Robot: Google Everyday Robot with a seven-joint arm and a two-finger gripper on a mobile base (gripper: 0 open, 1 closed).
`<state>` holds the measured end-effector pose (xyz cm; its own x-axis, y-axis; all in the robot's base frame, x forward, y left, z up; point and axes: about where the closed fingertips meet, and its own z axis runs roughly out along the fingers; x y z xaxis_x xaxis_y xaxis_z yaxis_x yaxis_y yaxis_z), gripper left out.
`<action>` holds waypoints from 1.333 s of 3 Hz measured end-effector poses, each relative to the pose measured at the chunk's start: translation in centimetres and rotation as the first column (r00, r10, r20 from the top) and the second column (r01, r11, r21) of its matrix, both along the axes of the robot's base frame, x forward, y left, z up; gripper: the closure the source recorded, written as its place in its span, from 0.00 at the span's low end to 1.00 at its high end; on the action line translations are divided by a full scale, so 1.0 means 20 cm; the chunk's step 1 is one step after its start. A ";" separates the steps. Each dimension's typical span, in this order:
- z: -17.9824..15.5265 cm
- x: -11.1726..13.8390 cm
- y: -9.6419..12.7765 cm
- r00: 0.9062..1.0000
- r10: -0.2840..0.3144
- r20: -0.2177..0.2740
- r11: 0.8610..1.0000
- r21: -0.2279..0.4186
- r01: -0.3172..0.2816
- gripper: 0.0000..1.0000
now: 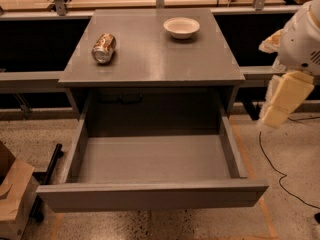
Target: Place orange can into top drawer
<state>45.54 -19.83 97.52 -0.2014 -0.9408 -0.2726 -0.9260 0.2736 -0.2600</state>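
Observation:
The orange can lies on its side on the left part of the grey cabinet top, its silver end facing the front. The top drawer is pulled wide open below the top, and its plain grey inside holds nothing. My arm hangs at the right edge of the view. Its cream-coloured gripper points down beside the cabinet's right side, well above the drawer opening. It is far from the can and nothing shows in it.
A white bowl stands at the back right of the cabinet top. A cardboard box sits on the floor at the lower left. A black cable trails on the floor at the right. Wooden benches run behind the cabinet.

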 end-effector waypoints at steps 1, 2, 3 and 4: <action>-0.05 0.15 0.20 0.999 0.007 0.035 0.992 0.127 -0.012 0.00; -0.03 0.22 0.26 0.997 0.001 0.077 0.985 0.170 -0.014 0.00; -0.05 0.22 0.26 0.999 -0.001 0.055 0.984 0.179 -0.009 0.00; -0.08 0.35 0.41 0.998 0.017 0.066 0.969 0.245 -0.032 0.00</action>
<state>52.51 -11.54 95.97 -0.1544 -0.8480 -0.5070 -0.9172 0.3137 -0.2454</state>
